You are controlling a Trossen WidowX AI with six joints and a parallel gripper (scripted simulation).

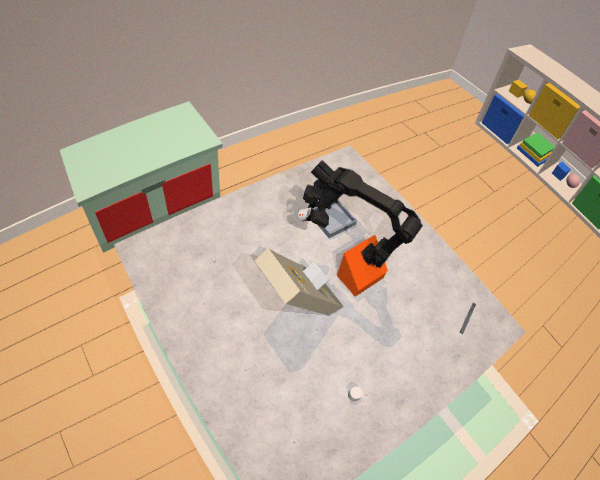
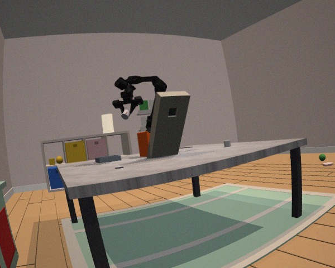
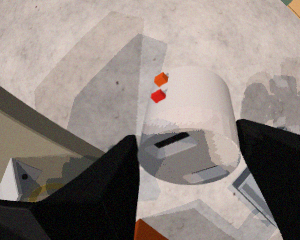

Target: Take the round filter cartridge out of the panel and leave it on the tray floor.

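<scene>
My gripper (image 1: 310, 211) (image 2: 127, 110) (image 3: 188, 136) is shut on the round white filter cartridge (image 1: 303, 212) (image 2: 125, 114) (image 3: 190, 114). It holds the cartridge tilted, high above the table. The cartridge's grey face shows two narrow slots in the wrist view, with two small marks, one orange and one red, on its side. The shallow grey-blue tray (image 1: 348, 227) (image 2: 108, 158) (image 3: 253, 187) lies on the table just beside and below the gripper. The beige service panel (image 1: 290, 284) (image 2: 167, 129) (image 3: 17, 140) stands tilted on the table, apart from the cartridge.
The arm's orange base (image 1: 359, 273) (image 2: 143, 142) stands by the panel. A small white cylinder (image 1: 355, 392) (image 2: 226, 143) and a dark bar (image 1: 467, 317) lie on the table. A green cabinet (image 1: 140, 170) and a shelf (image 1: 553, 134) stand on the floor.
</scene>
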